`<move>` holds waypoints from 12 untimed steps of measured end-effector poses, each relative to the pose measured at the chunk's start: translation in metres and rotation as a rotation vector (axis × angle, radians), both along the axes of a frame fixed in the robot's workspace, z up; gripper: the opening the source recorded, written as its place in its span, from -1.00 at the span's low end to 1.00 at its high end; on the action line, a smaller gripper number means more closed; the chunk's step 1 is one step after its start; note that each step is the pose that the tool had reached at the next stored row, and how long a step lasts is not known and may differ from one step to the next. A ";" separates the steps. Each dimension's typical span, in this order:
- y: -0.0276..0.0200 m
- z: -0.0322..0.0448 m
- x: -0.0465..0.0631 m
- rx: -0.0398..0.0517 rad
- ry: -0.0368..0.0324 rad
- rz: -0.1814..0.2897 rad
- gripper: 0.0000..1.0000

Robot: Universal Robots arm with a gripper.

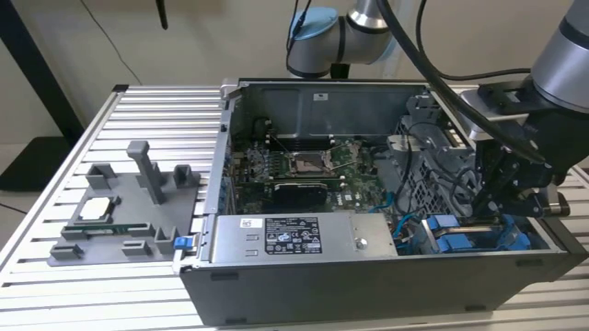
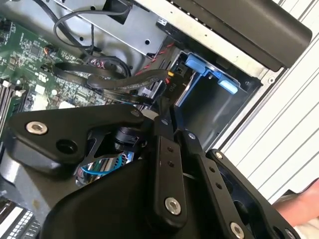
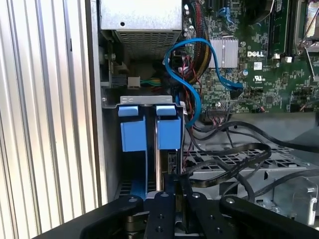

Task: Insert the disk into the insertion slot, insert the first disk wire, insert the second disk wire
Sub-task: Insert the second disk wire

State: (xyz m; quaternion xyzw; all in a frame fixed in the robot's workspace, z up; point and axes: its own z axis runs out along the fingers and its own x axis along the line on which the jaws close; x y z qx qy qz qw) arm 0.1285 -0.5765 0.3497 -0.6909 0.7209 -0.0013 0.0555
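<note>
The arm (image 1: 563, 55) is your typical brushed silver-grey tube setup, and the joint up at the back has a light blue cap (image 1: 308, 27) on it. There's a bundle of thick black cables (image 1: 432, 62) draped along it down to the wrist. The wrist end is a chunky matte black housing (image 1: 520, 148). The gripper (image 3: 173, 185) is all black too, with flat linkage bars pinned together by shiny silver screws and rivets in both wrist views. One bigger rounded black link (image 2: 55, 139) has a silver bolt head sunk into it.
</note>
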 end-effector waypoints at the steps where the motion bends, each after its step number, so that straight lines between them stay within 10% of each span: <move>1: 0.0001 -0.0004 0.000 -0.0003 -0.0004 0.000 -1.00; 12: 0.0040 -0.0048 -0.001 -0.0026 -0.0030 0.000 -1.00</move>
